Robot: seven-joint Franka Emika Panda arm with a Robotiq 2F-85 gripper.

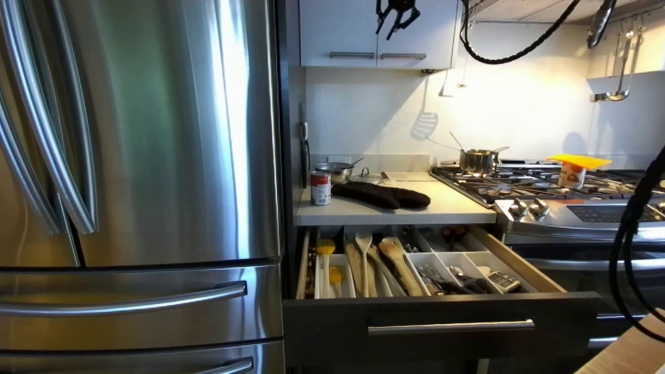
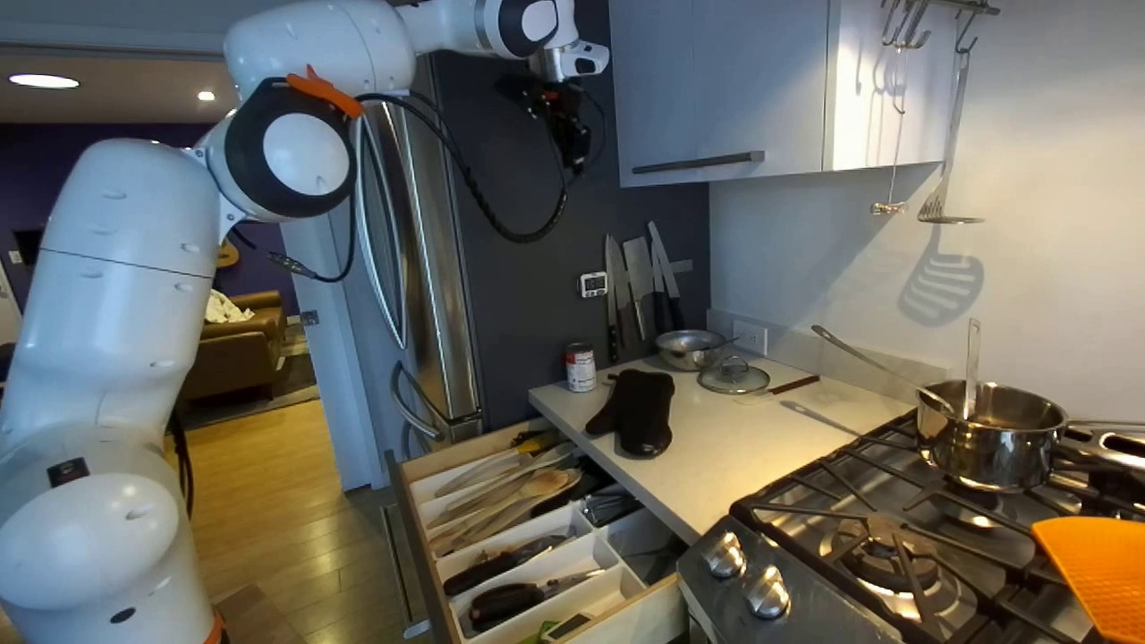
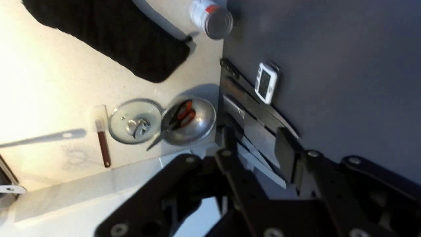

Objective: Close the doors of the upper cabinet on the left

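Note:
The upper cabinet (image 2: 877,125) hangs on the wall above the counter. Its two flat whitish-grey doors, the left door (image 1: 337,31) and the right door (image 1: 436,36), lie flush with a thin vertical seam between them. Each has a horizontal bar handle at the bottom. The doors also show in the other exterior view (image 2: 760,89), looking shut. My gripper (image 1: 383,35) points down in front of the doors near the seam; it appears apart from them. In the wrist view the gripper (image 3: 255,135) has its fingers spread with nothing between them. The cabinet's inside is hidden.
The steel fridge (image 1: 156,130) stands left of the cabinet; knives and a timer (image 2: 593,284) hang on its dark side. A utensil drawer (image 1: 327,311) is pulled out below. The counter (image 2: 716,447) holds a can (image 2: 580,368), oven mitt, bowl and lid, beside the stove (image 2: 823,510).

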